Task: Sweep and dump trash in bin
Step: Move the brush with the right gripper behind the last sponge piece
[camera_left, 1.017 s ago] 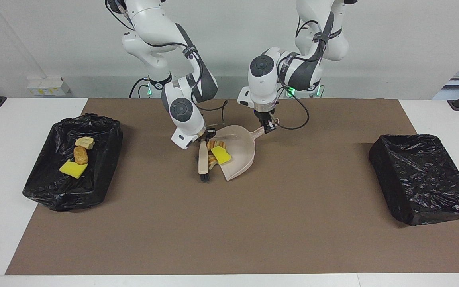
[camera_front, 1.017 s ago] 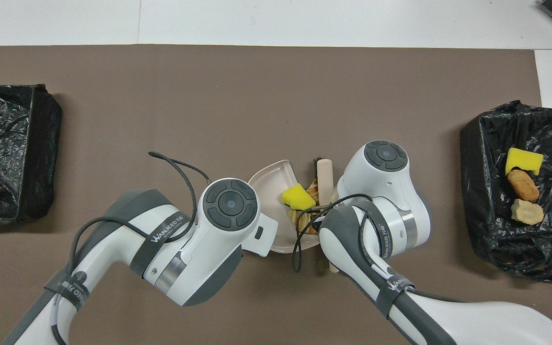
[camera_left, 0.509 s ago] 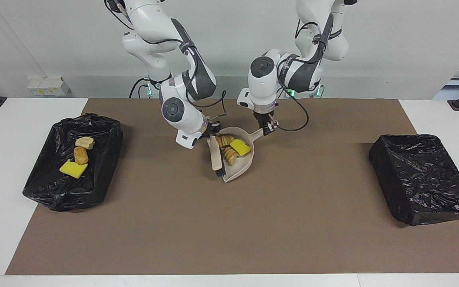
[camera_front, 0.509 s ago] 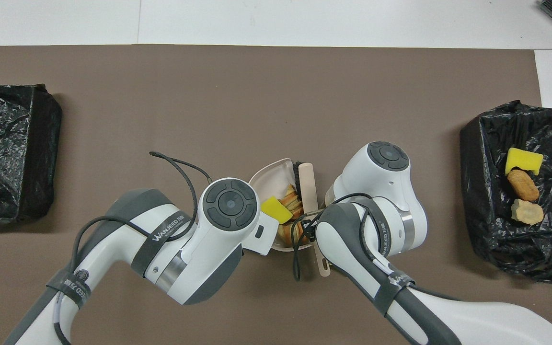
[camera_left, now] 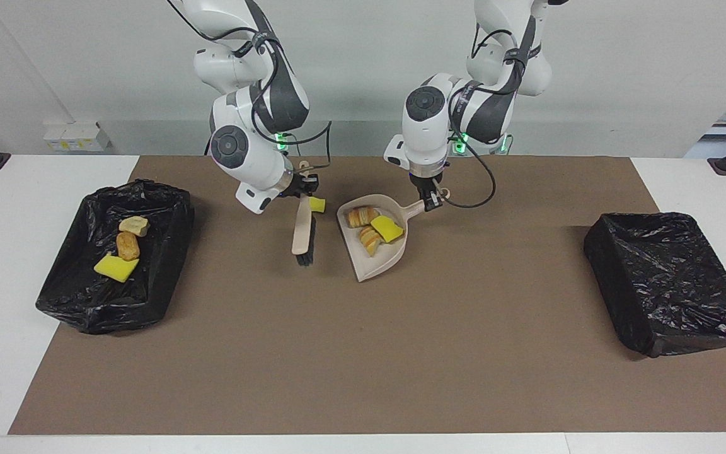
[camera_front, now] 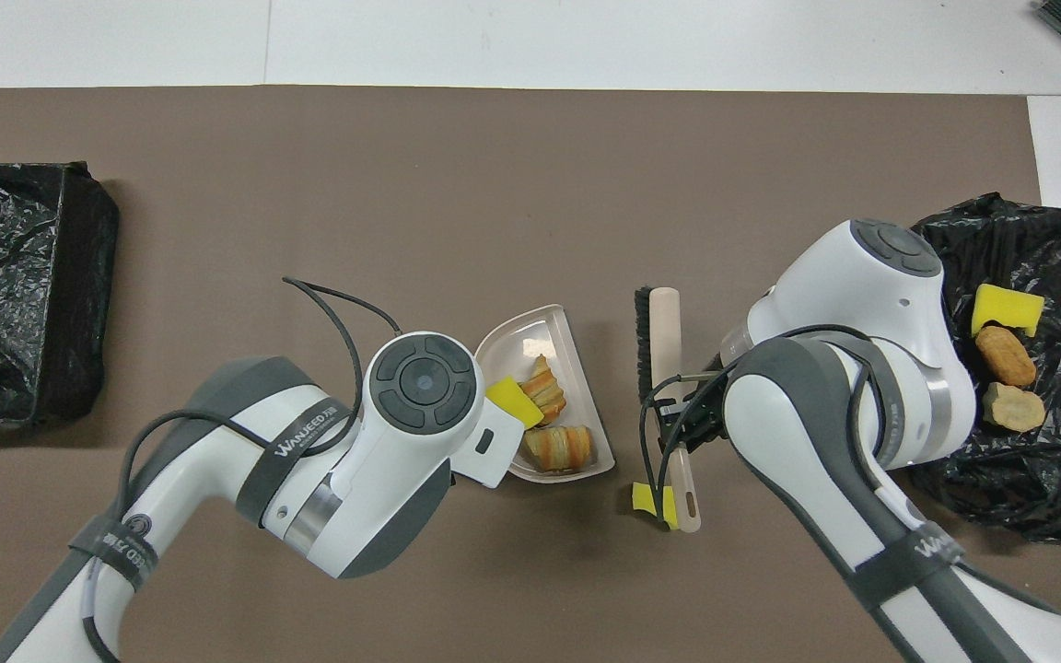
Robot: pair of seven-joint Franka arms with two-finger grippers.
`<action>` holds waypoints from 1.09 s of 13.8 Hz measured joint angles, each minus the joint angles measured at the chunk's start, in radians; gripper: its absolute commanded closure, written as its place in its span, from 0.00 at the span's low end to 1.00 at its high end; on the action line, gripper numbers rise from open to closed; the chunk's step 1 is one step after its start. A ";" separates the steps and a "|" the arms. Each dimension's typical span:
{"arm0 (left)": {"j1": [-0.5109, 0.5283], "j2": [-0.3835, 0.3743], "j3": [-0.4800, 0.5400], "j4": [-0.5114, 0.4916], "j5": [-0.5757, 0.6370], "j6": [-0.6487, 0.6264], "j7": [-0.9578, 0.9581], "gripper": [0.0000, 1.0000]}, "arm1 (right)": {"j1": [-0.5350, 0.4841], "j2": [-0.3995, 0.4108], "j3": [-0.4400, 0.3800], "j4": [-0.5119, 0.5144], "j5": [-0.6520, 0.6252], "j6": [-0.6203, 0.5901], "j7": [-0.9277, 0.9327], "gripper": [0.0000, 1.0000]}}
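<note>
We see the left gripper (camera_left: 427, 200) pinching the handle of the dustpan (camera_left: 375, 252), which it holds lifted and tilted over the mat (camera_left: 363, 353). In the pan lie two bread lumps (camera_left: 361, 216) and one yellow sponge (camera_left: 387, 229). The right gripper (camera_left: 303, 187) is pressed together on the handle of the brush (camera_left: 302, 230), whose bristles point down and away from the robots. One small yellow scrap (camera_left: 317, 205) lies on the mat just beside the brush handle (not in the pan). Three more scraps (camera_left: 125, 246) lie in the bin (camera_left: 167, 252) at the right arm's end. The second bin (camera_left: 665, 277) stands at the left arm's end.
</note>
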 measured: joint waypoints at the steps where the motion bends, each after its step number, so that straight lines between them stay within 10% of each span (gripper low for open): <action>1: -0.005 -0.022 -0.006 -0.023 0.000 -0.009 0.004 1.00 | 0.001 -0.027 0.001 -0.042 -0.016 -0.003 0.016 1.00; 9: -0.085 -0.121 -0.020 -0.190 0.000 0.078 -0.018 1.00 | 0.110 -0.283 0.008 -0.393 -0.126 -0.026 0.100 1.00; 15: -0.090 -0.089 -0.020 -0.200 0.000 0.131 -0.027 1.00 | 0.207 -0.146 0.013 -0.376 -0.165 0.037 0.206 1.00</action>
